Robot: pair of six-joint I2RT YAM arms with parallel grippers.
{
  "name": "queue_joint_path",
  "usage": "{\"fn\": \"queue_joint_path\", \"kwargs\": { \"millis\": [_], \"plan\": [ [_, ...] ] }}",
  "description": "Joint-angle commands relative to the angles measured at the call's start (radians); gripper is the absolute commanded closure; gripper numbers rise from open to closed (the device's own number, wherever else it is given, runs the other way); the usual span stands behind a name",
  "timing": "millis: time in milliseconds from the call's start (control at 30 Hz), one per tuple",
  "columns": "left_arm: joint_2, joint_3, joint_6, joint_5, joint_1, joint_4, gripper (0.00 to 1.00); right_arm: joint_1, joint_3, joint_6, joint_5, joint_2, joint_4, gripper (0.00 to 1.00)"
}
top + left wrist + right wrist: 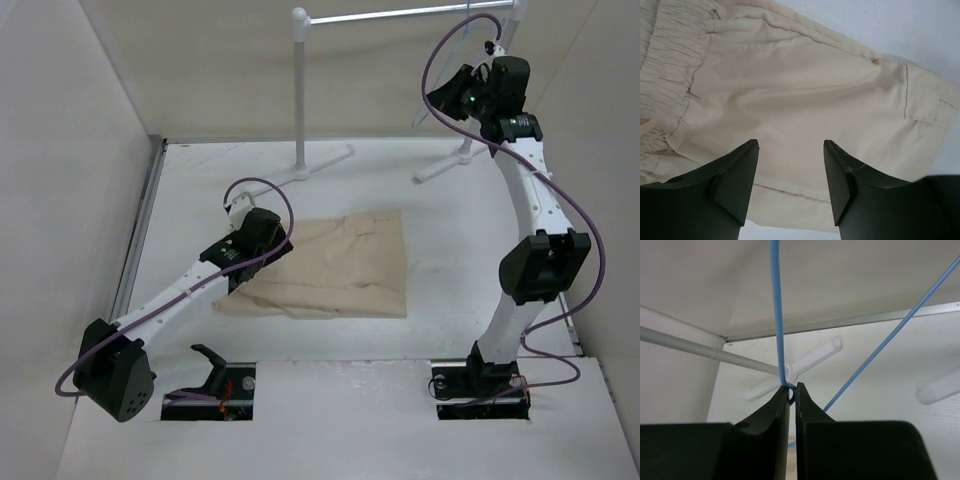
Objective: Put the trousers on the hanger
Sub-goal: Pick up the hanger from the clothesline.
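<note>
Trousers (345, 265) folded flat on table (190, 190): soft, limp, probably light, likely to sag. Better taken at gathered waistband (665, 70). Left gripper (790, 145) just over cloth, jaws apart, holding nothing. Right gripper (792, 387) pinched on thin hanger (776, 315) wire, up near rack (300, 90).

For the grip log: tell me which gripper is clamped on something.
The right gripper, up by the rack: its jaws are shut on the hanger. The left gripper is open above the trousers, gripping nothing.
</note>
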Motion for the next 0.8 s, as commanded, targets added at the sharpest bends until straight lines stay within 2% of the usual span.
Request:
{"fn": "queue_joint_path", "kwargs": {
  "millis": [0, 100, 200, 367, 500, 600, 767],
  "plan": [
    [0.017, 0.095, 0.026, -0.019, 0.017, -0.002, 0.46, -0.01, 0.1, -0.053, -0.06, -0.099, 0.068, 0.92],
    [0.049, 0.172, 0.053, -0.013, 0.02, -0.002, 0.41, -0.016, 0.101, -0.064, -0.063, -0.134, 0.019, 0.92],
    [0.089, 0.275, 0.084, 0.001, 0.012, -0.003, 0.39, -0.013, 0.019, -0.064, -0.061, -0.194, -0.011, 0.92],
    [0.176, 0.502, 0.145, 0.081, -0.006, -0.005, 0.39, 0.005, -0.236, -0.063, -0.035, -0.343, 0.002, 0.92],
    [0.268, 0.703, 0.196, 0.193, -0.051, -0.005, 0.44, 0.057, -0.458, -0.058, -0.012, -0.492, 0.02, 0.92],
    [0.347, 0.85, 0.236, 0.262, -0.107, -0.023, 0.48, 0.1, -0.596, -0.052, 0.022, -0.587, 0.008, 0.92],
    [0.498, 1.06, 0.303, 0.309, -0.224, -0.074, 0.47, 0.174, -0.8, -0.032, 0.071, -0.705, -0.02, 0.92]
  ]
}}
